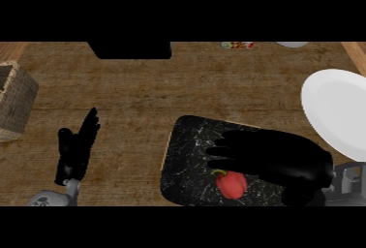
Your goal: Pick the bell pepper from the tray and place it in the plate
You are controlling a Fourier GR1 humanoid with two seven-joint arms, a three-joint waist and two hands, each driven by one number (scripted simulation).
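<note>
On my screen I see the head view, looking steeply down at the brown wooden worktop (143,97). The black tray (187,160) lies in the lower middle, and the red bell pepper (231,185) lies on it near its lower edge, with the green stem pointing up and to the left.

The right robot hand (275,157) is above the tray, palm down, and it hides a large part of the tray surface. Its fingers point to the left and are slightly bent, not pressed together; the fingertips (214,152) are just above the pepper. I cannot tell if the hand touches the pepper, but the fingers are not closed around it, so the pepper is not held.

The white plate (336,111) is at the right edge of the view, beside the upper right corner of the tray, and only a part of it is visible.

The left robot hand (77,147) rests at the left side of the view, with straight fingers pointing up, well apart from the tray. A woven basket (14,99) stands at the left edge. A dark box (130,49) is at the far side of the worktop.
</note>
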